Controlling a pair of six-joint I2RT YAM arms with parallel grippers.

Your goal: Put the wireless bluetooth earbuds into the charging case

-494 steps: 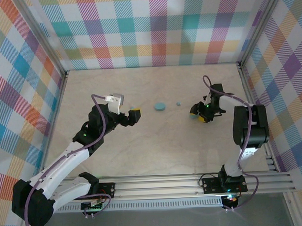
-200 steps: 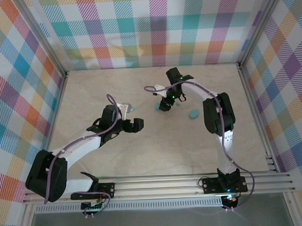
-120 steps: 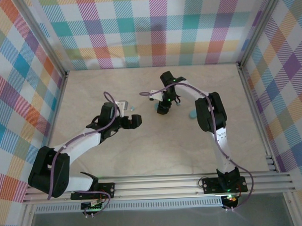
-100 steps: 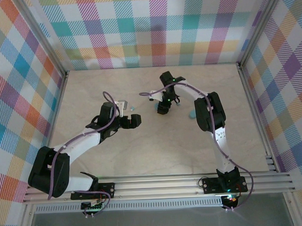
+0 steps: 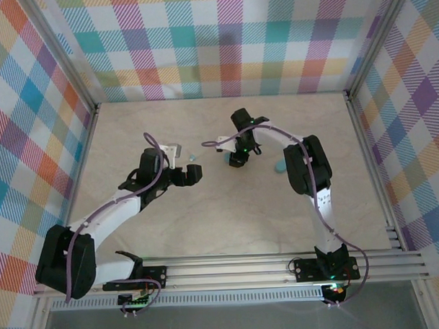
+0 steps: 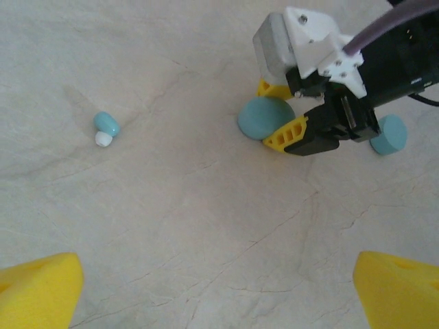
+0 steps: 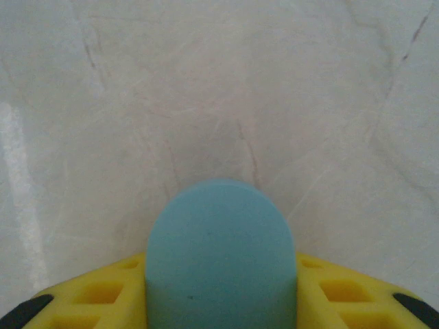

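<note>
The right pincer (image 6: 273,113) clamps a rounded teal case (image 7: 219,253); the left pincer (image 6: 219,301) gapes empty, earbud (image 6: 105,128) upper left

You see a teal earbud (image 6: 105,125) with a white tip, a teal case (image 7: 221,253) between yellow fingers (image 7: 103,301), a beige table (image 5: 228,215) veined grey, and walls (image 5: 223,49) plaid in pink, blue, yellow, green and orange.
</note>
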